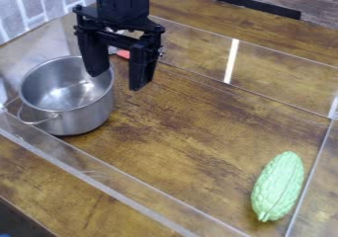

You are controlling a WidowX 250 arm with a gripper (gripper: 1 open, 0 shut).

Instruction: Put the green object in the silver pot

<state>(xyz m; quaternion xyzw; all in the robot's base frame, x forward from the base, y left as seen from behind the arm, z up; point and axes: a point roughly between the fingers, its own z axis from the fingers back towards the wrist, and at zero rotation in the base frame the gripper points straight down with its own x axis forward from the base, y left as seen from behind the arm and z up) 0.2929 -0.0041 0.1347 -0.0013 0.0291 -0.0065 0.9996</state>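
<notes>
- A brown wooden table [185,132] with visible grain fills most of the view, seen from above at an angle.
- A black robot arm [119,4] reaches down from the top edge, left of centre.
- At its lower end is a black gripper [118,75]. It is open, its two dark fingers spread apart and pointing downward.
- The gripper is in the upper left part of the view, overlapping the far right part of the pot's outline; how high it is above the table is hard to tell.
- The silver pot [66,105] stands upright at the left, its open top showing a smooth, shiny grey interior. It has a rolled rim, and a small looped side handle shows on the side nearest the camera.
- The green object [278,187] lies on the table at the lower right, outside the pot and well apart from both pot and gripper. It is pale green, bumpy and elongated, with narrowed ends, its length running roughly from near to far in the view.
- Behind the gripper, a small part of a red-orange item [125,54] shows; the rest is hidden.
- A short white strip [232,61] marks the table's upper middle, to the right of the gripper.
- Farther back, near the top edge, a narrow dark strip [275,8] runs at a slant.
</notes>
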